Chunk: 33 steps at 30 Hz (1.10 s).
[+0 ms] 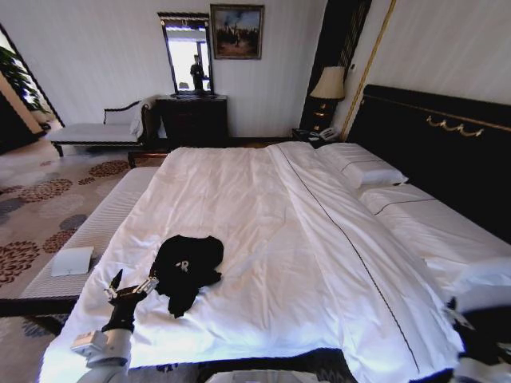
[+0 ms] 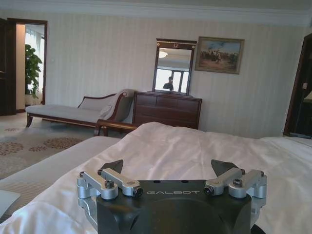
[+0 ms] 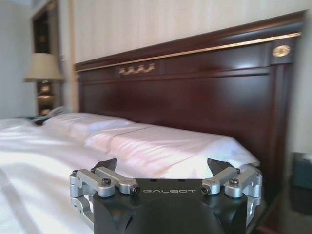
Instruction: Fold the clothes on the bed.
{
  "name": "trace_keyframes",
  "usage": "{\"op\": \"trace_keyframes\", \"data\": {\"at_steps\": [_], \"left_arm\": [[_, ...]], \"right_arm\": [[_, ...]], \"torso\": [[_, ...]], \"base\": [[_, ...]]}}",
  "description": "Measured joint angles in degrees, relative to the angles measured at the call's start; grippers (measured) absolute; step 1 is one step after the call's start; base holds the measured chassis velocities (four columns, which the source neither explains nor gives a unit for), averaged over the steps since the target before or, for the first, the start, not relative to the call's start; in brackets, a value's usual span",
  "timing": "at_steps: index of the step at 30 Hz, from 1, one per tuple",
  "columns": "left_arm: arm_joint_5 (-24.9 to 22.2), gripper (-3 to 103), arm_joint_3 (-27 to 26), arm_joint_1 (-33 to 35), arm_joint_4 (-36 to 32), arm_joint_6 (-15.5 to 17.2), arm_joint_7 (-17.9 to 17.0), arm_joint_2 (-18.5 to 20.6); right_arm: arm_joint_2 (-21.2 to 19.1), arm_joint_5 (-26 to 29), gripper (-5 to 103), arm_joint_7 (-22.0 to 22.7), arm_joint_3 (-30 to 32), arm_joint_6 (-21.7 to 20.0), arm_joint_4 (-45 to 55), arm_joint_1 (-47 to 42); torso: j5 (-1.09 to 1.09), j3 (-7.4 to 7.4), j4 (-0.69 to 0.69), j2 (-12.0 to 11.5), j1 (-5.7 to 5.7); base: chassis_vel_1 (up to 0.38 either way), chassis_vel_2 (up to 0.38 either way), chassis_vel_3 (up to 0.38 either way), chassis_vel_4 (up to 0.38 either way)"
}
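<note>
The clothes are one black T-shirt (image 1: 185,268), crumpled in a heap with a bit of white lettering showing. It lies near the bed's (image 1: 271,215) near left corner, on the white duvet. My left gripper (image 1: 132,284) hovers just left of the shirt, open and holding nothing. In the left wrist view this gripper (image 2: 168,168) has its fingers spread wide above the duvet. My right gripper (image 3: 163,165) is open too, held over the bed's right side and facing the pillows and headboard (image 3: 195,78). The right arm (image 1: 483,335) sits at the lower right.
A white striped bench (image 1: 100,227) runs along the bed's left side with a flat white item (image 1: 72,261) on it. Pillows (image 1: 363,167) lie against the dark headboard (image 1: 447,152). A chaise lounge (image 1: 96,132), dresser (image 1: 192,120) and lamp (image 1: 329,84) stand by the far wall.
</note>
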Motion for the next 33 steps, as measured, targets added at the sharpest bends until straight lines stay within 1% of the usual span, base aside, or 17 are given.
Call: {"op": "trace_keyframes", "data": {"at_steps": [1, 5, 11, 18, 20, 22, 24, 26, 28, 31, 32, 33], "left_arm": [[0.0, 100, 0.0, 0.0, 0.0, 0.0, 0.0, 0.0], [0.1, 100, 0.0, 0.1, 0.0, -0.1, 0.0, -0.2], [0.3, 100, 0.3, -0.4, 0.2, 0.1, 0.0, -0.2], [0.6, 100, 0.7, -0.8, 0.4, 0.3, -0.1, -0.3], [0.6, 100, 0.7, -0.8, 0.5, 0.4, -0.2, -0.3], [0.6, 100, 0.6, -0.8, 0.5, 0.3, -0.2, -0.3], [0.5, 100, 0.5, -0.7, 0.6, 0.3, -0.2, -0.3], [0.5, 100, 0.5, -0.6, 0.5, 0.3, -0.2, -0.3], [0.5, 100, 0.4, -0.4, 0.6, 0.2, -0.2, -0.4], [0.5, 100, 0.5, -0.4, 0.6, 0.2, -0.2, -0.6], [0.5, 100, 0.5, -0.4, 0.6, 0.2, -0.2, -0.6], [0.5, 100, 0.5, -0.4, 0.6, 0.2, -0.1, -0.8]], "right_arm": [[0.0, 0.0, 100, 0.0, 0.0, 0.0, 0.0, 0.0], [2.5, -3.7, 100, 0.0, -4.8, 0.8, 2.2, -1.2], [2.7, -5.9, 100, 0.0, -7.4, 1.5, 4.0, -3.1], [2.7, -6.2, 100, 0.0, -8.5, 2.4, 5.0, -4.0], [3.0, -6.2, 100, -0.5, -10.0, 4.4, 5.3, -4.3], [3.0, -6.2, 100, -0.6, -10.3, 4.7, 5.3, -4.3], [3.0, -6.6, 100, -1.0, -12.3, 5.9, 6.0, -5.1], [3.0, -7.1, 100, -1.2, -12.9, 6.1, 6.2, -5.4], [2.9, -9.7, 100, -1.6, -14.7, 6.4, 6.5, -6.3], [2.8, -12.0, 100, -2.0, -16.2, 6.6, 6.6, -7.2], [2.8, -12.0, 100, -2.0, -16.2, 6.6, 6.6, -7.2], [2.8, -13.4, 100, -2.0, -16.7, 6.6, 6.6, -7.5]], "torso": [[0.00, 0.00, 0.00, 0.0, 0.00], [0.02, 0.00, -0.01, 0.0, 0.00], [0.00, 0.00, 0.00, 0.0, 0.00], [0.00, -0.01, -0.01, 0.0, 0.00], [-0.01, -0.01, 0.00, 0.0, 0.01], [-0.01, -0.01, 0.00, 0.0, 0.01], [-0.04, -0.02, -0.02, 0.0, 0.00], [-0.04, -0.02, -0.02, 0.0, 0.00], [-0.01, -0.01, 0.01, 0.0, 0.00], [0.06, 0.00, 0.00, 0.0, 0.00], [0.06, 0.00, 0.00, 0.0, 0.00], [0.04, 0.01, -0.01, 0.0, 0.01]], "base": [[0.000, 0.000, 0.000, 0.000], [0.023, 0.028, -0.022, -0.033], [0.117, 0.112, -0.117, -0.134], [0.220, 0.240, -0.216, -0.237], [0.255, 0.238, -0.237, -0.241], [0.179, 0.214, -0.213, -0.228], [0.132, 0.134, -0.116, -0.168], [0.085, 0.007, -0.074, -0.133], [0.000, 0.000, 0.000, 0.000], [0.000, 0.000, 0.000, 0.000], [0.000, 0.000, 0.000, 0.000], [-0.065, -0.038, 0.060, 0.040]]}}
